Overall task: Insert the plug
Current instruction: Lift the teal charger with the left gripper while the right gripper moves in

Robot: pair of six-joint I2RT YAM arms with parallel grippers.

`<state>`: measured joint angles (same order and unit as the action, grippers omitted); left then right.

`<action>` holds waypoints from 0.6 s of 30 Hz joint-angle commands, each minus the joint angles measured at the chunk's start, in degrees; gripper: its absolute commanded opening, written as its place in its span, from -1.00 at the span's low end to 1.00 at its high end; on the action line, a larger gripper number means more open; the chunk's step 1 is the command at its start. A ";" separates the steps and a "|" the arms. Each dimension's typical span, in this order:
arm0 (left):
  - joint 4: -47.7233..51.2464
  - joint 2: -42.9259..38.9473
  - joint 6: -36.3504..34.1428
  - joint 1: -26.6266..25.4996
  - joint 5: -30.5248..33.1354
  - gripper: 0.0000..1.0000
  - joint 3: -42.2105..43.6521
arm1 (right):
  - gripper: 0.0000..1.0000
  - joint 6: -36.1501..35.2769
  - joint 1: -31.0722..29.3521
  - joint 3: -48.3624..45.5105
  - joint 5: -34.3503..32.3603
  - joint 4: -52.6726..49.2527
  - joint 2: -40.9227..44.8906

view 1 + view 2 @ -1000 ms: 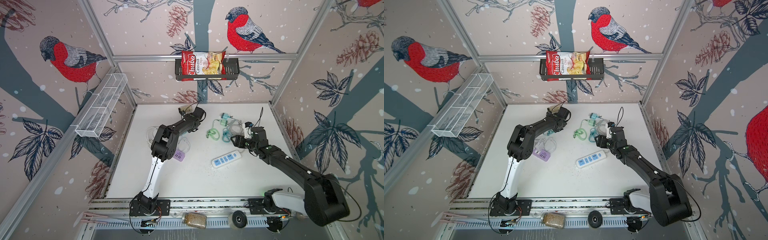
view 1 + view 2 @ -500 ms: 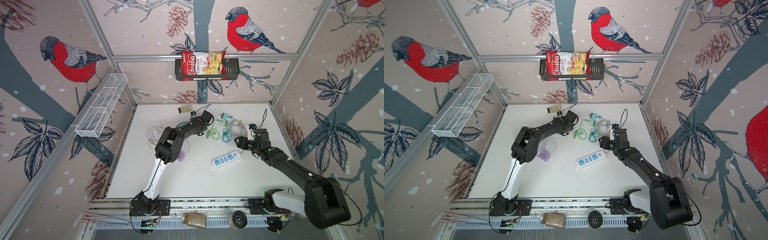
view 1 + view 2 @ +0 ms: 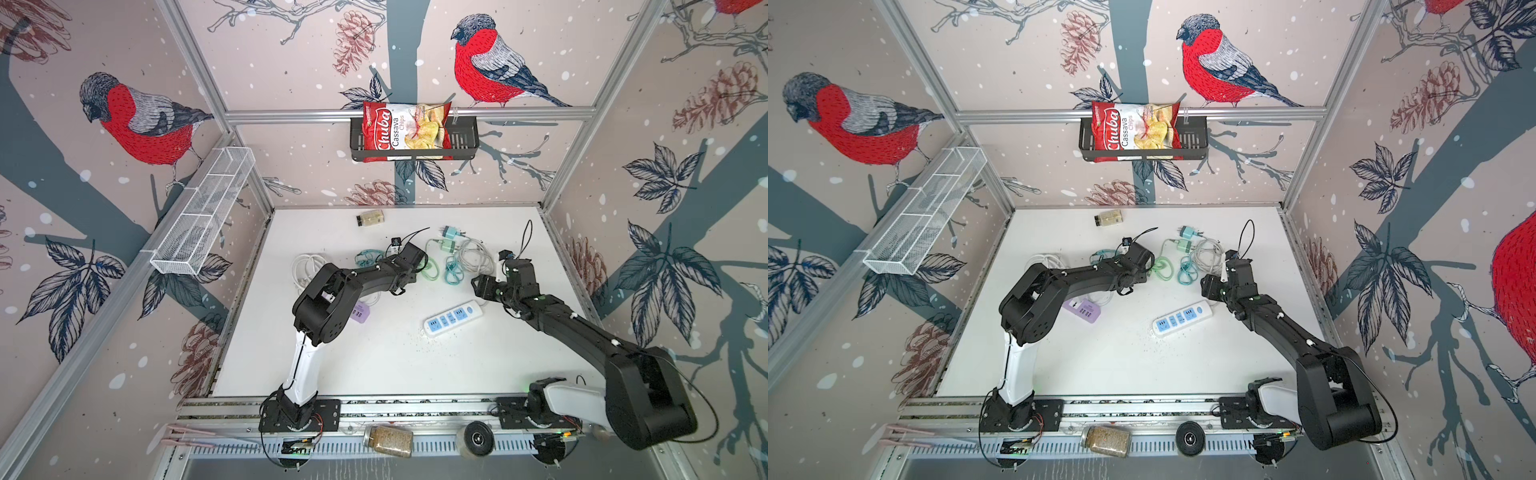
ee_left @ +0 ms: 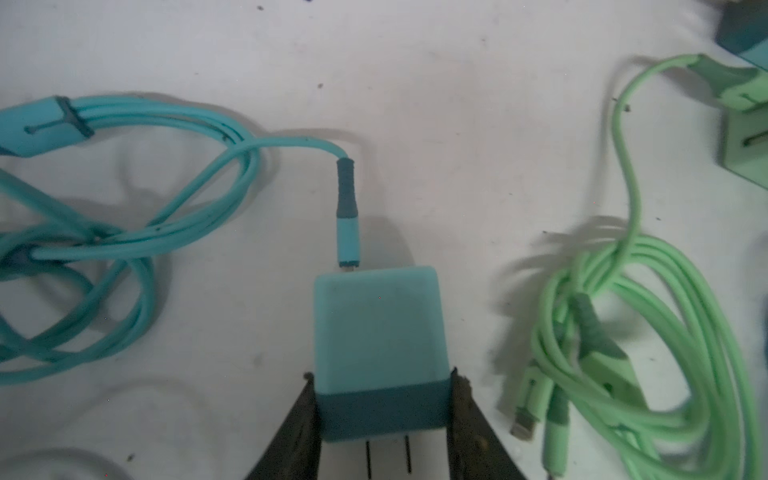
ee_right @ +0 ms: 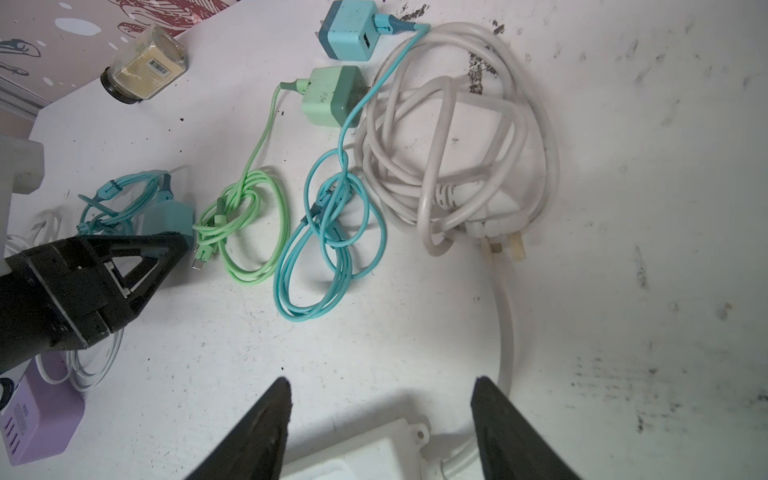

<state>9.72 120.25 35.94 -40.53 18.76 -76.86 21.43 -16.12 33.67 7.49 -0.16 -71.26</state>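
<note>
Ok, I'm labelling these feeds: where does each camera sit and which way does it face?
Top views: one stereo head high overhead, looking down on the white table; left arm and right arm show whole.
Left wrist: on the left arm, looking along the left gripper, shut on the teal charger.
Right wrist: on the right arm, looking past the open right gripper over the power strip; the left gripper shows too.
Shared: both wrist views catch the green cable.

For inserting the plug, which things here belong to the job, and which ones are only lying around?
For the job:
teal charger, gripped by the left pincer
white power strip, below the open right pincer

Lying about:
green charger
second teal charger
purple hub
spice jar
chips bag
</note>
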 commanded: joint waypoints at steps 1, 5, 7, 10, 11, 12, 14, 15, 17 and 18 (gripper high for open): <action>6.70 1.33 -7.63 -1.01 -8.38 -0.71 3.08 | 0.40 1.81 -0.14 0.23 2.66 1.68 0.36; -3.00 -1.46 -9.22 -1.13 -9.96 -0.77 9.70 | 0.41 3.60 -0.29 2.18 6.61 1.41 -0.23; -8.34 -3.83 -9.99 -1.34 -9.77 -0.78 13.16 | 0.40 3.88 -0.53 4.06 7.34 -0.02 -0.28; -17.32 -7.35 -12.40 -1.72 -8.49 -0.77 18.29 | 0.35 3.33 -0.60 7.29 11.41 -1.47 -3.05; -19.92 -8.26 -13.55 -1.73 -8.06 -0.77 19.34 | 0.34 2.90 -0.82 8.76 13.44 -2.20 -3.81; -21.82 -8.76 -14.60 -1.74 -7.83 -0.77 20.64 | 0.33 2.63 -1.02 9.96 14.89 -2.80 -4.64; -26.18 -9.81 -16.64 -1.83 -7.47 -0.82 23.01 | 0.31 1.56 -1.71 12.99 18.47 -4.53 -6.73; -28.20 -10.46 -17.37 -1.87 -7.63 -0.84 23.88 | 0.30 0.98 -2.18 14.17 19.82 -5.31 -7.92; -33.54 -11.92 -18.65 -1.92 -7.81 -0.87 27.25 | 0.25 0.07 -3.81 17.04 20.44 -7.27 -10.64; -35.93 -12.57 -19.12 -1.95 -8.14 -0.88 28.68 | 0.24 -0.12 -4.74 18.25 20.25 -7.84 -11.84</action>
<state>-21.10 108.84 20.38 -42.33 13.08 -50.78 23.38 -19.49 49.47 23.81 -4.73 -80.99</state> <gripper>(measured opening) 0.423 0.618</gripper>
